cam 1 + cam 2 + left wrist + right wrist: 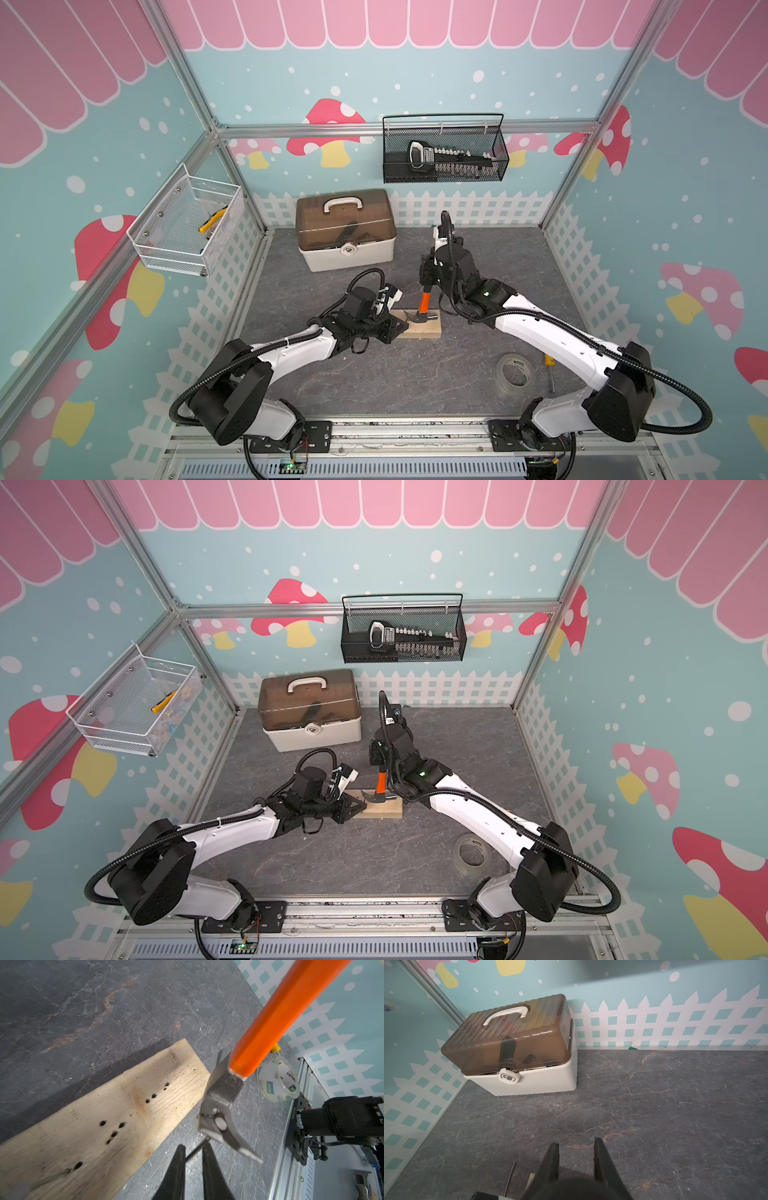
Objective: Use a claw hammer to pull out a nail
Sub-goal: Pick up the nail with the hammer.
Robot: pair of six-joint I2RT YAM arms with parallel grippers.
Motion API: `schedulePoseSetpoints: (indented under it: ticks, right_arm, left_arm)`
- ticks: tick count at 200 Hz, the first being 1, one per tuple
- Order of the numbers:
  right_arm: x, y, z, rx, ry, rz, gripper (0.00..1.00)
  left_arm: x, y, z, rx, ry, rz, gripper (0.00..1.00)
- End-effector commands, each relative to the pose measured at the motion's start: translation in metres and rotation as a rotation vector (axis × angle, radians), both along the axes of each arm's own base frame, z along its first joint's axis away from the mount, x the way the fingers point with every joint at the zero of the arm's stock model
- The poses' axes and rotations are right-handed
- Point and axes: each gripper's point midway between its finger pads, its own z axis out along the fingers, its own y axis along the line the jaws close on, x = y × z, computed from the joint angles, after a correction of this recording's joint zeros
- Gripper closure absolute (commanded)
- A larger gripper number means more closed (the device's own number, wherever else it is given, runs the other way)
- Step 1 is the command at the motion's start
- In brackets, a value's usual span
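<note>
One claw hammer was clamped by its black shaft in the right gripper, head hanging just above the wooden board, with the nail lodged in its claw, clear of the wood, and the left gripper pinched narrow on its shank.

"deli" on tape roll

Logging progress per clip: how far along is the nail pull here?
Done: the nail looks out of the plank, caught in the hammer claw. In hand: right fingers hold the hammer; left fingers bracket the nail shank. Left: free the nail, set things down.
</note>
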Motion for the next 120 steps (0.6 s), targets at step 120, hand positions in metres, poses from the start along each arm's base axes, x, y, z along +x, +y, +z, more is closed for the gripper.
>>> schedulePoseSetpoints:
  ticks: [120]
  right_arm:
    - [0.004,-0.003,0.028,0.114,-0.072,0.008,1.0]
  left_arm:
    - [0.005,-0.001,0.01,0.006,-0.066,-0.051,0.82]
